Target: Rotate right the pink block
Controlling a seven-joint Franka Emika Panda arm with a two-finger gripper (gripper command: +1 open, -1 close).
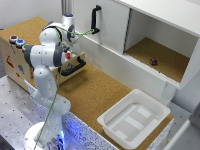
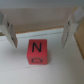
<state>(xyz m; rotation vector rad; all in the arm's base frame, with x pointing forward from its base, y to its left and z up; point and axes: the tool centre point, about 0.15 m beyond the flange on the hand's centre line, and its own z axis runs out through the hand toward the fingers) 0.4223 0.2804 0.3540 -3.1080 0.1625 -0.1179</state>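
Note:
The pink block shows in the wrist view as a cube with a black letter N on its upper face, resting on a pale surface. My gripper is open. Its two fingers stand apart on either side, a little beyond the block, and touch nothing. In the exterior view the white arm bends over the cork table's far left. There the block shows as a small pink shape just below the gripper.
A white bin sits at the table's near right corner. A white cabinet with a black handle runs along the back, and a small dark object lies in its open compartment. A wooden box with buttons stands at the exterior view's left.

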